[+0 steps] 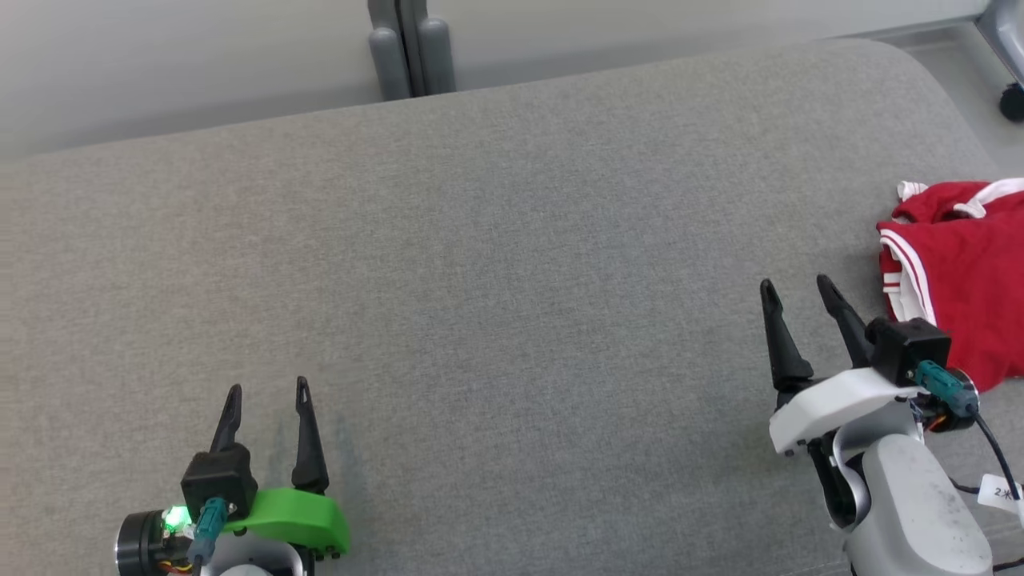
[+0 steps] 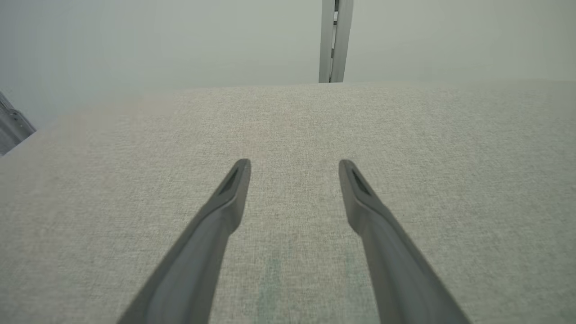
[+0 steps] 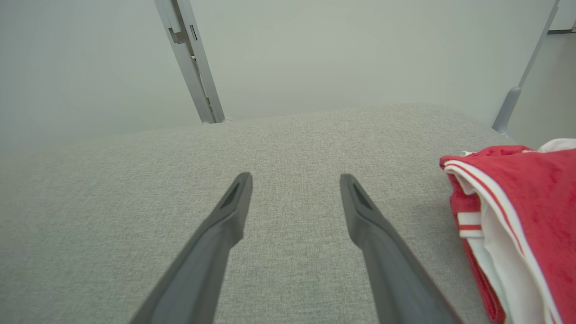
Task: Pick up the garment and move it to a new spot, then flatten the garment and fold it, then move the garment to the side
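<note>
Garment (red, striped edge near-to-far) beside wide-apart right pincer; left pincer apart too.

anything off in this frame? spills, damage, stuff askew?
No spill or damage. The red garment sits folded at the right edge of the grey cushion, white lining showing and partly cut off by the frame. Faint greenish streaks mark the fabric under the left gripper; stain or light tint, can't tell.

Grey fabric surface, possibly castor beyond
</note>
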